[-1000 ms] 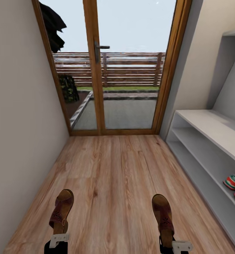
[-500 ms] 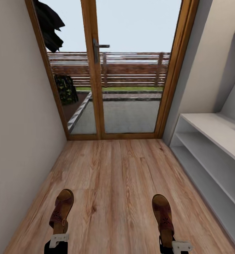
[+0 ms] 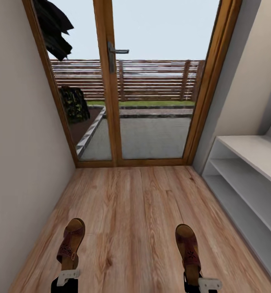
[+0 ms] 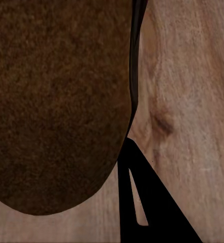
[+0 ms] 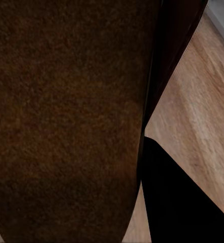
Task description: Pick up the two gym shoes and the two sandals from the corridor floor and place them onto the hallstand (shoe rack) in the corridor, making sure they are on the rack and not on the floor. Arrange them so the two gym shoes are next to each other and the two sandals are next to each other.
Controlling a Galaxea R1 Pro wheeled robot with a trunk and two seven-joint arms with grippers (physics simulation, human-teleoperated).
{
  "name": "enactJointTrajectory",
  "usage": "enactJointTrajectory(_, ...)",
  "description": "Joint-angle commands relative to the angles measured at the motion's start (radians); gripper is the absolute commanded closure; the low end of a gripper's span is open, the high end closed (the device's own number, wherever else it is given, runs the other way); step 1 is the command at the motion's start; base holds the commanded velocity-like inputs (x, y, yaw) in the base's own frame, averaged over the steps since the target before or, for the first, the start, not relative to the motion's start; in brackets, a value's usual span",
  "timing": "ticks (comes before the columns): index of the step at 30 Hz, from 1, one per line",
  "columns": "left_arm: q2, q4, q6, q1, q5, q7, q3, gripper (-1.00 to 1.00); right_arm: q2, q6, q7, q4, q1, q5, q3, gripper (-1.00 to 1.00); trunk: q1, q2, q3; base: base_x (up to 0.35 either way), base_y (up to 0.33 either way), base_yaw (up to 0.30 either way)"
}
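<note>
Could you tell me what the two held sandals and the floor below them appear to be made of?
The left sandal and right sandal look like brown leather: matte, grainy soles, patterned reddish straps. The floor looks like light wood planking, with visible grain and knots and a slight sheen.

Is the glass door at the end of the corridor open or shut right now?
Shut. The glass door sits flush in its wooden frame with its handle level, and no gap shows along its edges above the corridor floor.

A: Bright, even daylight is admitted through the glass door (image 3: 147, 81); the floor (image 3: 135, 203) is softly lit, without glare.

B: Edges are stretched by the wide lens. Wrist views are dim and blurred.
</note>
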Motion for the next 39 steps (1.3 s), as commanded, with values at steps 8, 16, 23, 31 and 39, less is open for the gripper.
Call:
enactJointTrajectory(8,-0.001,-0.001,-0.004,-0.001,-0.007,-0.007,0.008,1.0,0.0,-0.002,-0.006,0.001,-0.001,0.008,-0.002,1.0,0.0,0.0,-0.001,0.339,0.006,-0.099)
enactJointTrajectory(16,-0.001,-0.001,-0.004,-0.001,-0.007,-0.007,0.008,1.0,0.0,-0.002,-0.006,0.001,-0.001,0.008,-0.002,1.0,0.0,0.0,-0.001,0.339,0.0,-0.255)
enactJointTrajectory(23,-0.001,-0.001,-0.004,-0.001,-0.007,-0.007,0.009,1.0,0.0,-0.002,-0.006,0.001,-0.001,0.008,-0.002,1.0,0.0,0.0,-0.001,0.339,0.0,-0.263)
enactJointTrajectory(31,-0.001,-0.001,-0.004,-0.001,-0.007,-0.007,0.009,1.0,0.0,-0.002,-0.006,0.001,-0.001,0.008,-0.002,1.0,0.0,0.0,-0.001,0.339,0.001,-0.263)
enactJointTrajectory(39,-0.001,-0.001,-0.003,-0.001,-0.007,-0.007,0.009,1.0,0.0,-0.002,-0.006,0.001,-0.001,0.008,-0.002,1.0,0.0,0.0,-0.001,0.333,0.097,-0.263)
